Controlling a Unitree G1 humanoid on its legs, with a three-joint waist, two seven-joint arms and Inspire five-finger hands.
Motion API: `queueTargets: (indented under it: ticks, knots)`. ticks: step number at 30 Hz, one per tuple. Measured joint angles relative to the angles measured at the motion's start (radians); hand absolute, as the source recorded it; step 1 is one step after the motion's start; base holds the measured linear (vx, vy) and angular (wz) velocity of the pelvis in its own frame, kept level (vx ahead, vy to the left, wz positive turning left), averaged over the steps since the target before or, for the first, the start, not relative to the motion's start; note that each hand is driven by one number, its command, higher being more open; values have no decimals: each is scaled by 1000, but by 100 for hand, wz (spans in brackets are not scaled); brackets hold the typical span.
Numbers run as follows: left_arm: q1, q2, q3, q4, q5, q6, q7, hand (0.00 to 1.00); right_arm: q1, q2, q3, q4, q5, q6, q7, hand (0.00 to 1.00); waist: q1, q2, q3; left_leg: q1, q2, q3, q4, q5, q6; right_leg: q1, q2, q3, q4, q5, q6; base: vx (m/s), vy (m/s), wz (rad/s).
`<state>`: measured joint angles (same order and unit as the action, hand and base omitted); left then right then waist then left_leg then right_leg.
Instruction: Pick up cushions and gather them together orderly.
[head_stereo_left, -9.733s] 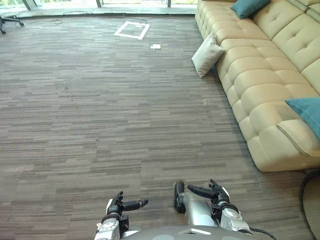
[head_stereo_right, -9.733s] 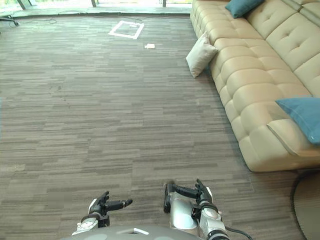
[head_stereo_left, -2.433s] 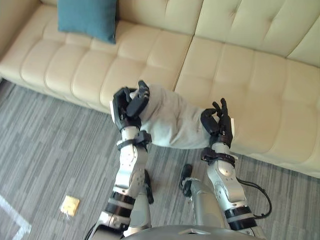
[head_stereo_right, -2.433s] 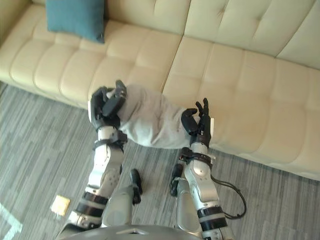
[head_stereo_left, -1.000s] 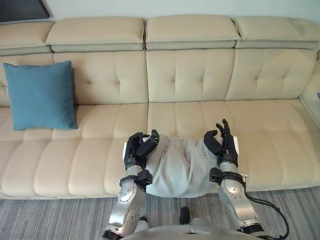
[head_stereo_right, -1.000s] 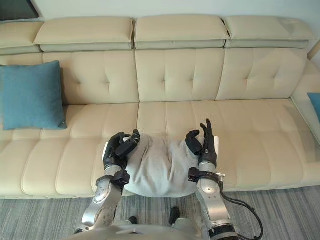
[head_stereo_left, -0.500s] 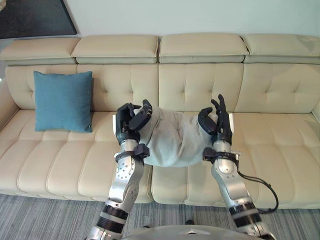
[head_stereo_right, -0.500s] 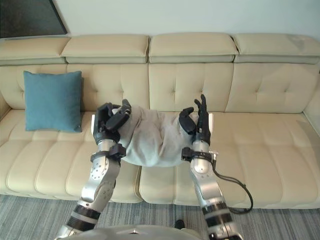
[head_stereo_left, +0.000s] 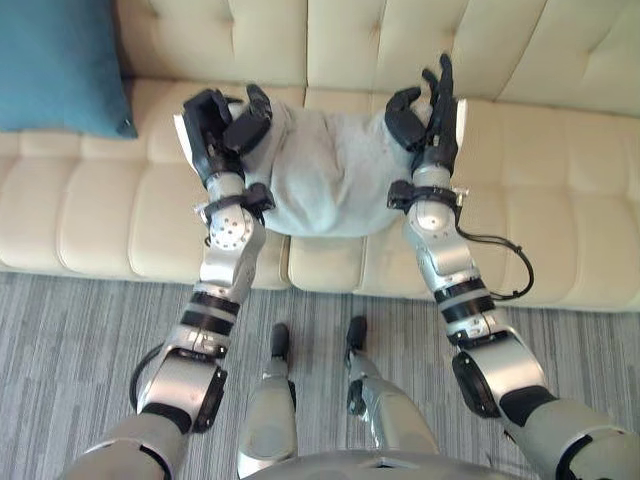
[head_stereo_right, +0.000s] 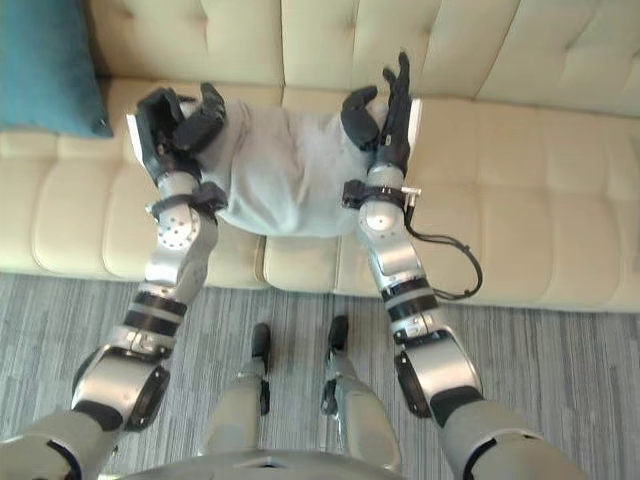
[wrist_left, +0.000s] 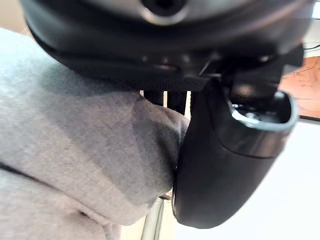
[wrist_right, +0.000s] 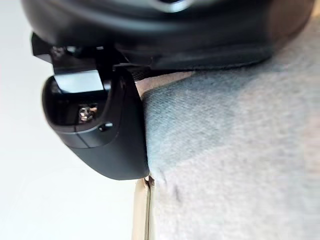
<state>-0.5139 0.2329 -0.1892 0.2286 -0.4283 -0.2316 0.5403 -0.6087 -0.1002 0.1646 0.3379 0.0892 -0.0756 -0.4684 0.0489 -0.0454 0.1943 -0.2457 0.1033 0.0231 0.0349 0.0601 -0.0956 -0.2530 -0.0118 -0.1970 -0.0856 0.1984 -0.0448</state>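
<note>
A pale grey cushion (head_stereo_left: 325, 170) is held between my two hands just above the beige sofa's seat (head_stereo_left: 560, 200). My left hand (head_stereo_left: 212, 125) grips its left edge, thumb and fingers curled over the fabric (wrist_left: 75, 150). On the cushion's right edge my right hand (head_stereo_left: 428, 120) presses flat, fingers straight and pointing toward the backrest, thumb (wrist_right: 100, 135) against the cloth (wrist_right: 240, 165). A teal cushion (head_stereo_left: 55, 60) stands upright against the backrest at the far left of the seat.
The sofa's front edge (head_stereo_left: 330, 270) runs across the view below the held cushion. Grey striped carpet (head_stereo_left: 80, 350) lies in front of it. Bare seat stretches between the two cushions and off to the right (head_stereo_right: 520, 150).
The camera has dipped toward the seat and floor. The grey cushion, once leaning on the floor against the sofa, stays held between both hands, now out over the seat.
</note>
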Motion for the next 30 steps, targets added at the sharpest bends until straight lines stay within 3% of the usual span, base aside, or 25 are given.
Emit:
queueTargets:
  ticks: [1, 2, 4, 8, 12, 18, 22, 26, 30]
  knots:
    - [-31, 11, 15, 22, 0, 0, 2, 0, -40, -1, -5, 24, 17, -1, -2, 0, 0, -1, 21, -18, 0, 1, -2, 10, -2, -21, 0, 2, 0, 9, -3, -147, -44, -4]
    - [-87, 26, 28, 71, 0, 0, 8, 100, -107, -5, -27, 76, 34, -2, -2, 100, 1, -3, 54, -52, 3, 2, -8, 26, -5, -58, 4, 3, 0, 21, -2, -118, -49, -4]
    - [-130, 37, 42, 98, 0, -2, 9, 100, -154, -9, -37, 99, 41, -8, -2, 100, 2, -5, 74, -77, 6, 4, -12, 36, -10, -87, 6, 5, 0, 31, -6, -36, -60, -5]
    - [-344, 98, 61, 240, 1, -37, 11, 100, -351, -46, -67, 204, 54, -50, -13, 100, 2, -8, 130, -129, 10, 13, -20, 60, -16, -149, 11, 15, 0, 54, -7, 3, -59, -7]
    - [-460, 134, 96, 334, 3, -43, 3, 100, -442, -103, -88, 257, 61, -66, -23, 100, -4, -10, 159, -161, 7, 16, -34, 74, -16, -187, 9, 20, 0, 62, -1, 20, -19, -2]
    - [-530, 201, 124, 448, 2, -42, -42, 100, -537, -178, -109, 357, 76, -66, -19, 100, -9, -9, 188, -166, 4, 17, -46, 78, -14, -198, 7, 26, 0, 66, 4, 58, 5, 0]
    - [-599, 278, 162, 505, -2, -38, -67, 100, -633, -247, -147, 429, 153, -68, -12, 100, -17, -11, 228, -166, -4, 16, -47, 82, -8, -198, 0, 36, 0, 73, 14, 38, 32, 1]
    - [-604, 355, 190, 505, -40, -38, -81, 100, -642, -321, -215, 470, 237, -69, 0, 100, -16, -11, 229, -166, -8, 15, -47, 82, -7, -198, -7, 40, 1, 84, 28, 40, 67, 2]
    - [-600, 397, 294, 502, -93, -40, -100, 100, -642, -393, -235, 480, 277, -70, 2, 100, -18, -10, 229, -166, -22, 16, -47, 86, -2, -198, -14, 48, 0, 84, 28, 25, 68, 1]
